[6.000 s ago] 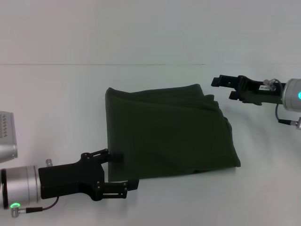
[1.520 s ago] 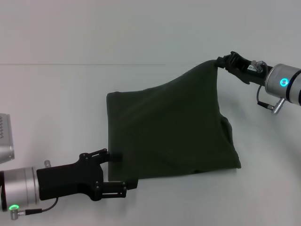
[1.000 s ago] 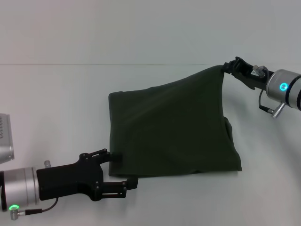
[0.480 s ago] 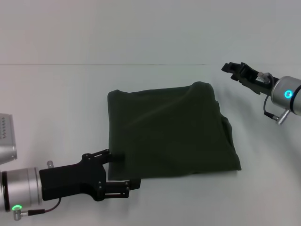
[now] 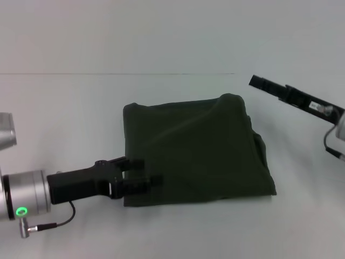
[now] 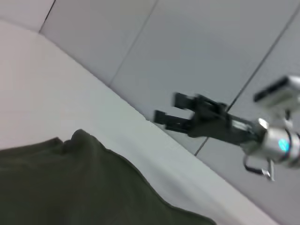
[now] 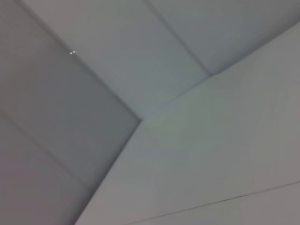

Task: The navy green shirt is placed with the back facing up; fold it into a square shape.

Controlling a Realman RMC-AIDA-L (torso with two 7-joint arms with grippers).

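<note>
— Head view first, from its left side: what is there?

— The left gripper (image 5: 141,174) reaches in from the near left, low over the white tabletop (image 5: 64,118). Its black fingers (image 5: 144,182) lie at the near left corner of the navy green shirt (image 5: 197,148), overlapping the cloth's edge. They are wide open, dark on dark, and do not pinch the fabric.

— And the shirt itself?

— It lies flat in the middle of the tabletop, folded into a rough square, plain side up. Its far right corner bulges a little, and a lower layer peeks out along the right edge.

— Further right?

— The right gripper (image 5: 257,83) hangs in the air beyond the shirt's far right corner, clear of the cloth and holding nothing. From the head it appears edge-on, so its opening is hard to judge there.

— Does the left wrist view add anything?

— Yes. It looks across the shirt (image 6: 70,183) from low down, showing the raised fold at the far corner, and past it the right gripper (image 6: 168,108) from the side: two fingers parted with a clear gap, nothing between them. The left gripper's own fingers do not appear there.

— The right wrist view?

— Only pale wall panels (image 7: 117,56) and a stretch of white surface; no shirt, no gripper.
</note>
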